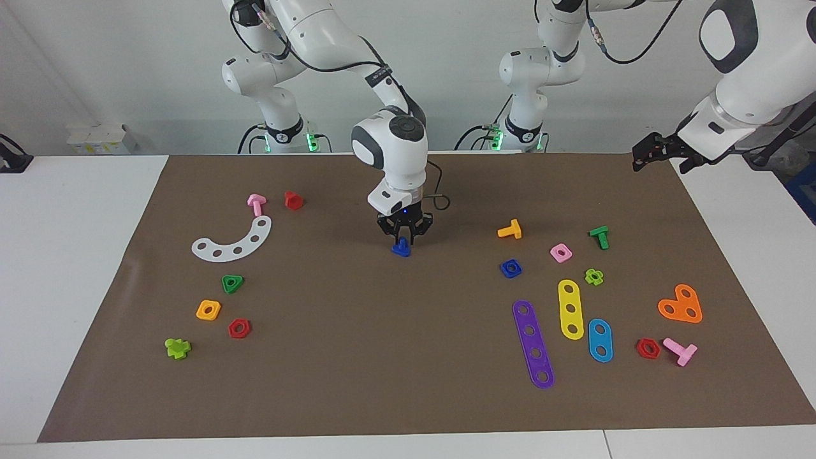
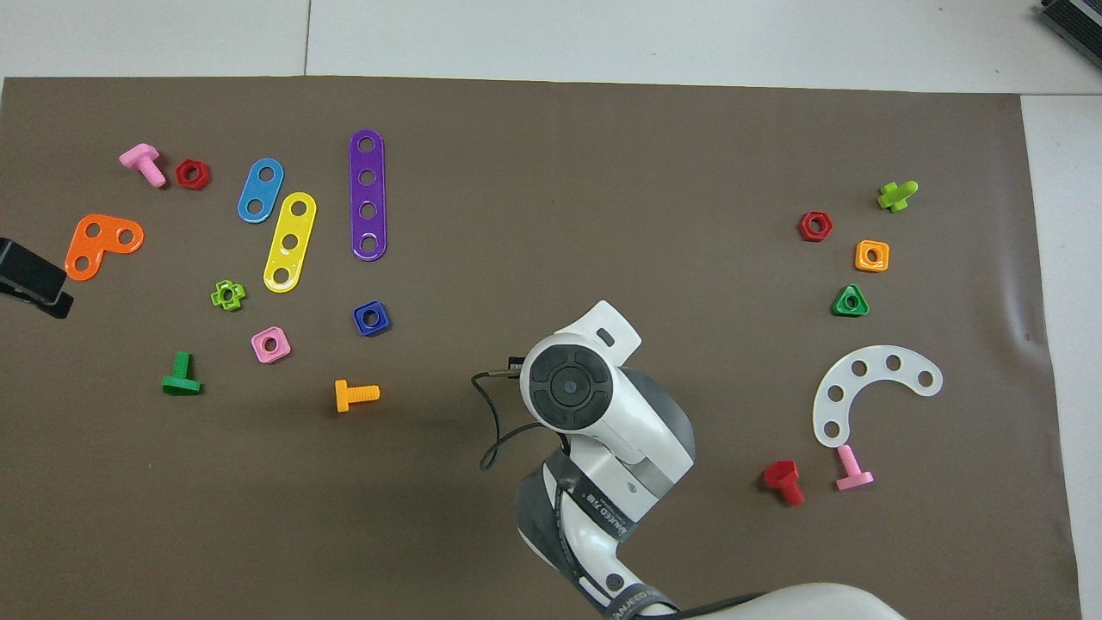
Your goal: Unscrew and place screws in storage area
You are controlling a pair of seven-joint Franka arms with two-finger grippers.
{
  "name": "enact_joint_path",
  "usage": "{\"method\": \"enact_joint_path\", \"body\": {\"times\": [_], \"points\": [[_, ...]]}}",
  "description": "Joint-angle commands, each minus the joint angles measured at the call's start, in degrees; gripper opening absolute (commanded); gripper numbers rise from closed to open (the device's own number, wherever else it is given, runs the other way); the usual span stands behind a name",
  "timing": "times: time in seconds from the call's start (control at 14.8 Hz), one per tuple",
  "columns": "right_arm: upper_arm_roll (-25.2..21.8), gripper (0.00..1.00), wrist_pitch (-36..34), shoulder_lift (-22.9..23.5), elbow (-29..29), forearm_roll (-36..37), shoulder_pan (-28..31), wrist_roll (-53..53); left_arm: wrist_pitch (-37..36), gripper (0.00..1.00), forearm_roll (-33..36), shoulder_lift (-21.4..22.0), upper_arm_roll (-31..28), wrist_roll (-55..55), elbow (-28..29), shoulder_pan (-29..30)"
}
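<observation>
A small dark-blue screw (image 1: 401,249) with a triangular head is between the fingers of my right gripper (image 1: 401,242), low over the middle of the brown paper mat (image 1: 382,357). The gripper points straight down and looks shut on the screw, which is at or just above the mat. In the overhead view the right arm's hand (image 2: 570,387) hides both the screw and the fingers. My left gripper (image 1: 650,153) is moving through the air, high by the mat's edge at the left arm's end, about midway between front and back; it also shows in the overhead view (image 2: 33,280).
Toward the right arm's end lie a white curved plate (image 1: 236,241), a pink bolt (image 1: 256,204), a red bolt (image 1: 292,200) and several nuts. Toward the left arm's end lie an orange bolt (image 1: 510,229), a blue square nut (image 1: 510,268), a purple strip (image 1: 533,343) and several other parts.
</observation>
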State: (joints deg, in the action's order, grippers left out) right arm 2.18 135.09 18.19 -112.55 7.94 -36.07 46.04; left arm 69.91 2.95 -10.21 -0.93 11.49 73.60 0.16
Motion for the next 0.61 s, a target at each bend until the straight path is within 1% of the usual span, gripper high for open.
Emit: {"method": "enact_joint_path", "body": {"times": [0.0, 0.07, 0.13, 0.2, 0.34, 0.4, 0.54], "points": [[-0.25, 0.21, 1.15, -0.35, -0.83, 2.43, -0.14, 3.17, -1.18, 1.00, 0.48, 5.00, -0.21, -0.50, -0.22, -1.83], [-0.25, 0.06, 1.06, -0.35, -0.83, 2.69, -0.14, 3.44, -1.35, 1.00, 0.31, 7.55, -0.12, -0.59, 1.70, -1.91], [-0.25, 0.00, 1.06, -0.35, -0.83, 2.78, -0.14, 3.45, -0.05, 1.00, 0.30, 9.40, -0.12, -0.33, 5.38, -1.83], [-0.25, 0.00, 0.88, -0.52, -0.83, 2.78, -0.05, 3.45, 2.31, 1.00, 0.22, 11.42, -0.12, -0.24, 8.28, -1.74], [-0.25, 0.00, 0.53, -1.22, -0.83, 2.70, 0.47, 3.53, 6.19, 1.00, -1.18, 13.80, -0.30, -0.06, 13.04, -1.12], [-0.42, 0.00, 0.36, -1.84, -0.83, 2.70, 0.91, 3.80, 7.60, 1.00, -2.50, 14.42, -0.65, 0.03, 14.10, -1.12], [-0.34, 0.00, -0.87, -4.12, -0.91, 2.78, 3.54, 3.54, 8.84, 1.00, -2.68, 14.69, -0.74, 0.03, 14.55, -1.04]]}}
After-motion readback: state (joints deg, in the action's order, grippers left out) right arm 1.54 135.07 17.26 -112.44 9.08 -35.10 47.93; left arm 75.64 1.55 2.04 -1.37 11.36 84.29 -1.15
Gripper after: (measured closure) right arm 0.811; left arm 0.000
